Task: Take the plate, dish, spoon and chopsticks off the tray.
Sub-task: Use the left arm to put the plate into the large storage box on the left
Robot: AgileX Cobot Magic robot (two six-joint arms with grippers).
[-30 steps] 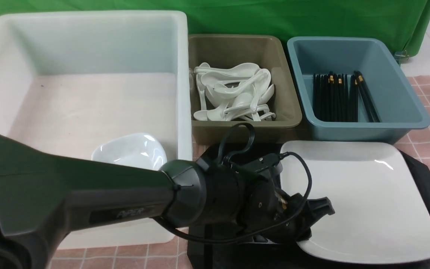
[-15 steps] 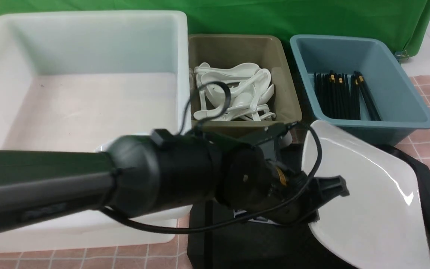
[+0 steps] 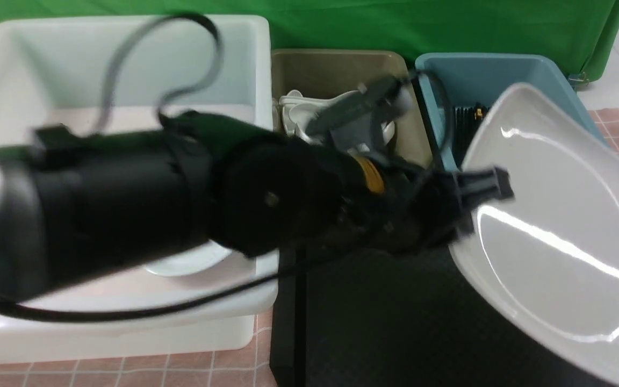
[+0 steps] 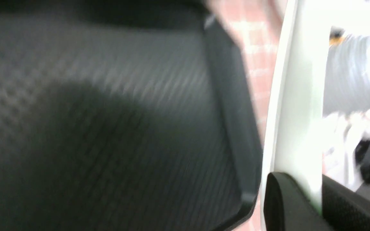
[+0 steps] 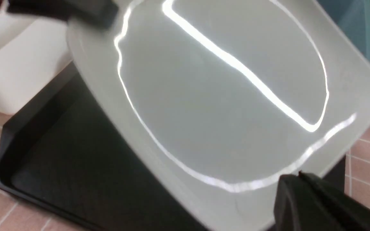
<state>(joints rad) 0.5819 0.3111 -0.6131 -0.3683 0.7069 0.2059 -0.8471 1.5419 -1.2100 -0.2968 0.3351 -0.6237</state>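
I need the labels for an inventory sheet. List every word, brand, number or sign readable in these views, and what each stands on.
No text can be read in any view.
left arm: motion-blurred; any marking on its casing is illegible.
plate, tray, white tub, olive tub, blue tub: no print visible.

Left arm (image 3: 127,199) blurred; plate (image 3: 556,215) hides chopsticks (image 3: 468,115); dish (image 3: 180,263) mostly hidden.
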